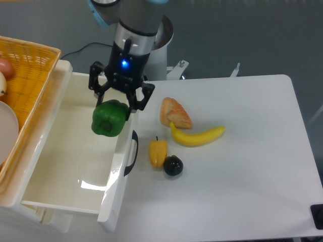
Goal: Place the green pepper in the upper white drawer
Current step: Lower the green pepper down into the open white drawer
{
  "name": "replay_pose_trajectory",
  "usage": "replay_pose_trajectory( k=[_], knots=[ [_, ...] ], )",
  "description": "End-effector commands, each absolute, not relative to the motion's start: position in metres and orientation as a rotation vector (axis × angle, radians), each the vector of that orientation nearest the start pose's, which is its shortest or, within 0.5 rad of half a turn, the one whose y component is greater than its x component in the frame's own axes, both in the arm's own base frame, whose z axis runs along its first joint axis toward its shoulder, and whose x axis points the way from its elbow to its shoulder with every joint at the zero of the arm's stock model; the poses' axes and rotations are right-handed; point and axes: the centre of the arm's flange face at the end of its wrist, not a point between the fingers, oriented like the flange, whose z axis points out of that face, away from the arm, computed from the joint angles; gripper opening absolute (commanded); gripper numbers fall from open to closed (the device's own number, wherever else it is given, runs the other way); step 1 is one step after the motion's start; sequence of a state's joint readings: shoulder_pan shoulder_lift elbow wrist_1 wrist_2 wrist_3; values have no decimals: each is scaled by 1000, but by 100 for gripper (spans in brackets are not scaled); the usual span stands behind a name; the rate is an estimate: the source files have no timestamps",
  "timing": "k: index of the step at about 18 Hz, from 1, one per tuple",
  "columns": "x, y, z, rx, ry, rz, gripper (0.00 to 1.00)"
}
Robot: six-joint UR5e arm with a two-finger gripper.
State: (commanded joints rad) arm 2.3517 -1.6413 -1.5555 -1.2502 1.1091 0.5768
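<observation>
The green pepper (109, 118) is glossy, dark green and lobed. My gripper (117, 103) is shut on its top and holds it in the air over the right side of the upper white drawer (55, 166), just inside the front wall. The drawer is pulled open, deep and white, with a black curved handle (132, 153) on its front. Nothing shows inside the drawer.
An orange woven basket (25, 75) with an onion and a white item sits over the drawer's left side. On the table right of the drawer lie a small yellow pepper (158, 152), a dark round fruit (173, 166), a banana (198, 135) and an orange-pink piece of food (175, 113).
</observation>
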Motion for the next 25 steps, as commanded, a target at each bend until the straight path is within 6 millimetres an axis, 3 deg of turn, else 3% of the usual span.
replay_pose_trajectory(
  k=[5, 8, 25],
  knots=[
    [-232, 537, 472, -2736, -118, -229, 23],
    [-233, 546, 457, -2745, -132, -229, 24],
    [-210, 570, 429, -2807, -71, -220, 26]
  ],
)
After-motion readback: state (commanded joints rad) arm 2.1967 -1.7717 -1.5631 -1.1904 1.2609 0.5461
